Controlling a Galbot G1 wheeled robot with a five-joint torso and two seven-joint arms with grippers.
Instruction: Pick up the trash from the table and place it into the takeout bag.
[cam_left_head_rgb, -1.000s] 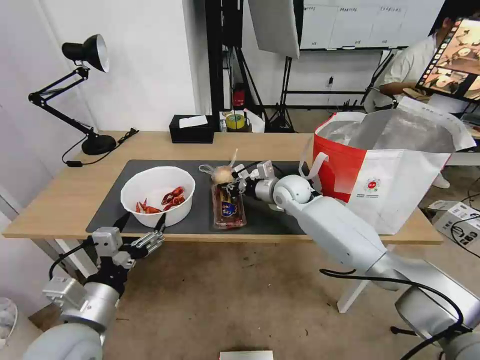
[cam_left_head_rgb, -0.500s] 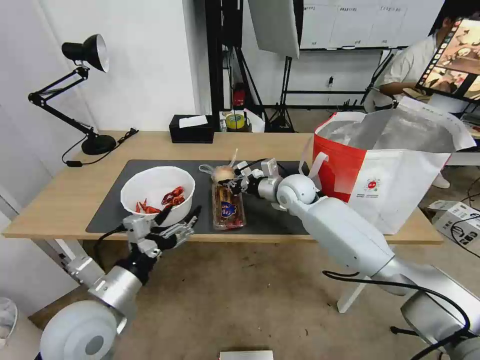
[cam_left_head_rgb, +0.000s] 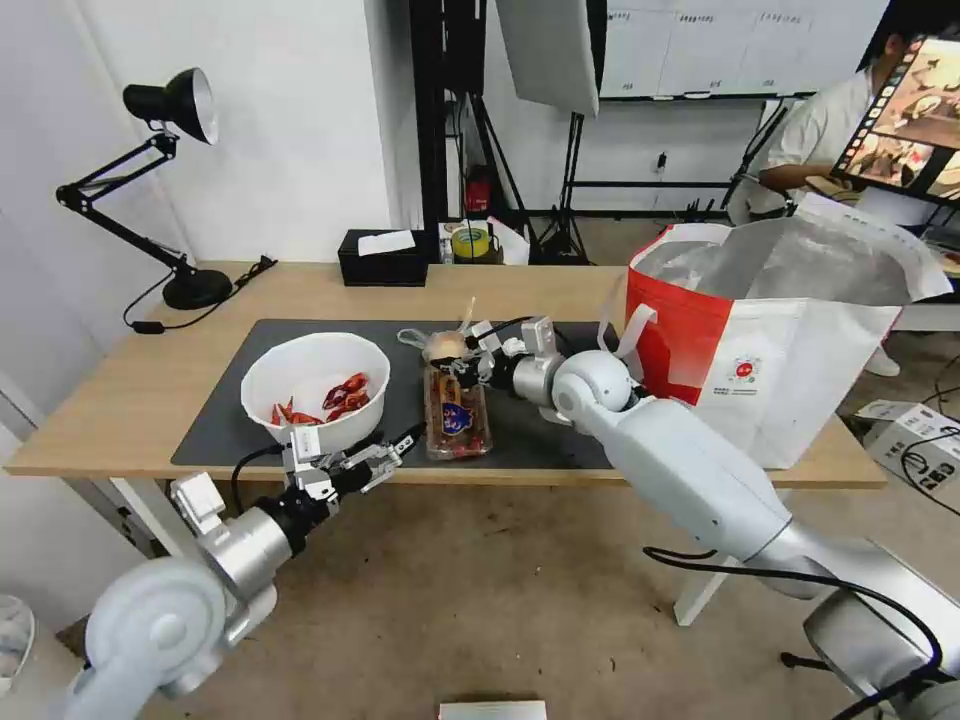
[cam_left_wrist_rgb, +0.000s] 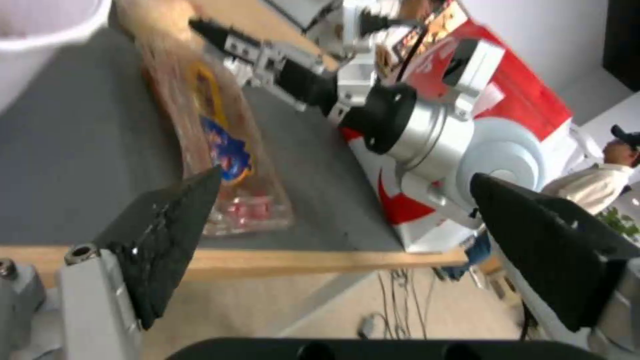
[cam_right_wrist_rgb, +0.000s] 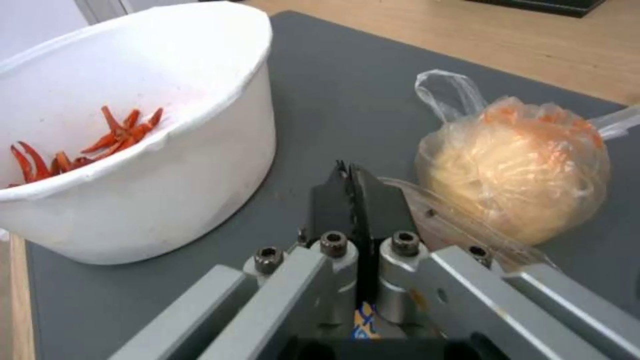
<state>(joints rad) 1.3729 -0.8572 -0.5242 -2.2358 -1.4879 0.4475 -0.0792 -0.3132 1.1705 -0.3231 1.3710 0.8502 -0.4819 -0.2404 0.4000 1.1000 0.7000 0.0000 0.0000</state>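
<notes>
On the dark mat (cam_left_head_rgb: 220, 420) of the table (cam_left_head_rgb: 120, 400), a clear plastic tray (cam_left_head_rgb: 458, 415) (cam_left_wrist_rgb: 227, 165) lies beside a white bowl (cam_left_head_rgb: 310, 430) (cam_right_wrist_rgb: 167, 200) of red shells. A knotted clear bag (cam_left_head_rgb: 443, 347) (cam_right_wrist_rgb: 520, 175) with a beige ball sits at the tray's far end. My right gripper (cam_left_head_rgb: 463, 364) (cam_right_wrist_rgb: 350, 180) is shut there, pinching the tray's far rim next to the knotted bag. My left gripper (cam_left_head_rgb: 368, 462) (cam_left_wrist_rgb: 360, 235) hangs open at the table's front edge, just short of the tray's near end. The takeout bag (cam_left_head_rgb: 790, 370) (cam_left_wrist_rgb: 513, 90) stands open at the table's right end.
A black desk lamp (cam_left_head_rgb: 195, 288) stands at the back left. A black tissue box (cam_left_head_rgb: 382, 258) and a yellow tape roll (cam_left_head_rgb: 470, 242) sit at the back edge. The right forearm (cam_left_head_rgb: 680, 450) crosses in front of the takeout bag.
My left arm has swung up and to the right, from below the bowl to the table's front edge near the tray. The right gripper has hardly moved.
</notes>
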